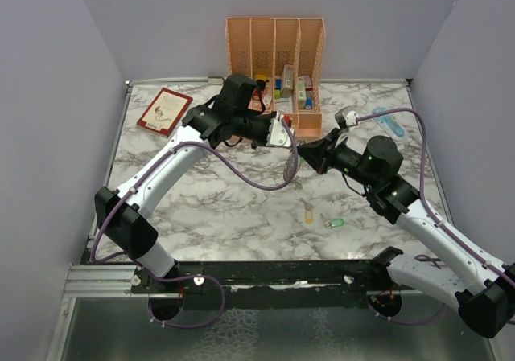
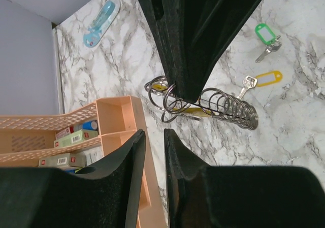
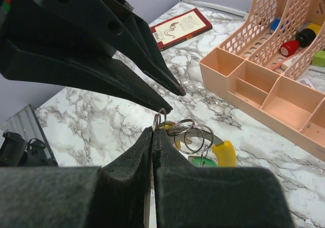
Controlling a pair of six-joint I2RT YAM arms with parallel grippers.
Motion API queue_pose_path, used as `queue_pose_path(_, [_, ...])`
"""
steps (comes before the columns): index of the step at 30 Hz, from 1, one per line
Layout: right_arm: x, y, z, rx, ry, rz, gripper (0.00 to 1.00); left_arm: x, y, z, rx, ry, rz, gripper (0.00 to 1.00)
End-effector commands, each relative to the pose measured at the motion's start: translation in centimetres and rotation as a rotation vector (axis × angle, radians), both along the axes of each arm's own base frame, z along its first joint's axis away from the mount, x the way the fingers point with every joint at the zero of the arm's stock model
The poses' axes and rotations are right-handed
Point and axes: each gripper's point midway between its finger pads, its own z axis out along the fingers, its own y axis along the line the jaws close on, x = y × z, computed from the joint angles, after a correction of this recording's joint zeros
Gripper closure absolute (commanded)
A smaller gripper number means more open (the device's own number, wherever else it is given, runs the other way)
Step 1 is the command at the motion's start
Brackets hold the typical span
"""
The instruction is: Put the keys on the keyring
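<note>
Right wrist view: right tool was clamped on the keyring; left tool stood apart, empty. Judged: keyring needed holding steady for threading keys.

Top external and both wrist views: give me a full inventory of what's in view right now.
table: one, white-grey marble, under everything.
organizer: one, peach, back centre, small coloured items inside.
book: one, red, back left.
blue plastic item: one, light blue, back right.
green-tagged key: one, green, loose, front centre.
yellow-tagged key: one, yellow, loose, beside it.
keyring: one, silver loops, centre, yellow tag among them.
right gripper: one, black, shut on keyring.
left gripper: one, black, slightly open, empty.
</note>
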Motion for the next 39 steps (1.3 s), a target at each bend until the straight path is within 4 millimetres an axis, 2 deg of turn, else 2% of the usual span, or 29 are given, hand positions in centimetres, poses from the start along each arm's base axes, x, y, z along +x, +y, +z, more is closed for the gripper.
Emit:
queue_pose_path(1, [-0.8, 0.5, 0.7, 0.011, -0.039, 0.048, 0.98, -2.9, 0.4, 1.6, -0.014, 0.02, -0.127, 0.74])
queue_pose_path(6, [-0.8, 0.7, 0.0, -0.002, -0.031, 0.061, 0.98, -4.2, 0.5, 1.8, -0.018, 0.061, -0.171, 0.64])
queue_pose_path(11, [-0.9, 0.9, 0.4, 0.003, -0.043, 0.079, 0.98, -4.7, 0.5, 1.3, -0.011, 0.079, -0.196, 0.64])
queue_pose_path(23, [-2.0, 1.3, 0.9, -0.005, -0.044, 0.136, 0.98, -2.6, -0.1, 0.4, -0.013, 0.043, -0.132, 0.65])
queue_pose_path(36, [-2.0, 0.9, 1.4, 0.006, -0.055, 0.117, 0.98, -3.6, 0.3, -0.6, 0.006, 0.076, -0.164, 0.83])
queue_pose_path(39, [-1.8, 0.9, 1.4, 0.016, -0.048, 0.105, 0.98, -3.8, 0.3, -0.6, 0.003, 0.079, -0.174, 0.92])
